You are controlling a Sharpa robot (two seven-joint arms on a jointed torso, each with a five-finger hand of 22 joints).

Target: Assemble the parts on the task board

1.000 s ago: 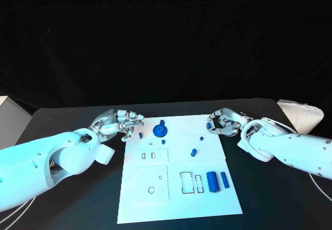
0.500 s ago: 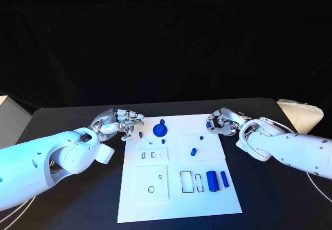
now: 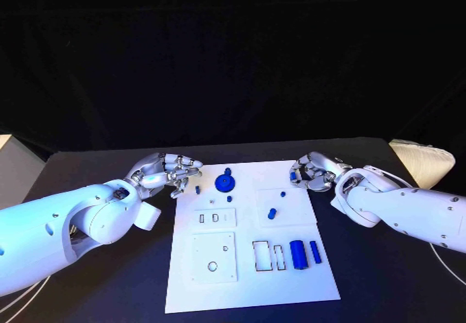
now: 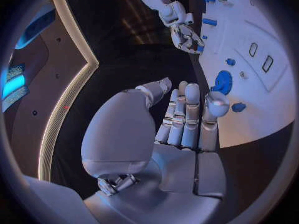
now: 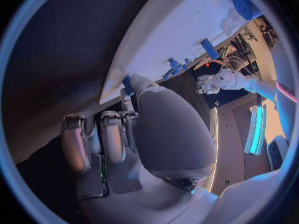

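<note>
**Both hands hovering at far corners of board, right pinching a small blue part**

Task board [image 3: 291,269] is lying mid-counter [image 3: 97,282], w/ blue parts spread over it: a gear [image 3: 224,182] near the far-left corner, a short pin [image 3: 272,214] mid-board, two cylinders [image 3: 304,254] lying beside the slots toward the near right.

Left hand [image 3: 165,172] is hanging just off the board's far-left corner, fingers [image 4: 187,115] curled loosely, grasping nothing that I can see; the wrist view shows them together and bare, w/ the gear and a small blue piece [image 4: 238,106] just beyond the tips.

Right hand [image 3: 312,171] is sitting at the far-right corner, fingers bunched. A small blue part [image 5: 127,81] is showing at the fingertips in the right wrist view and at the hand's inner edge in the head view, so probably pinched, though the grip itself is mostly hidden.

Judgement: step in hand is grasping that part to take it to its seat. To do it well:
- keep pinch firm, part is tiny and could twist
- line part up over its hole before lowering, approx. vertical
- lower slowly; don't let go until it's seated
- keep left hand clear of the gear, or use it to steady the board edge
</note>
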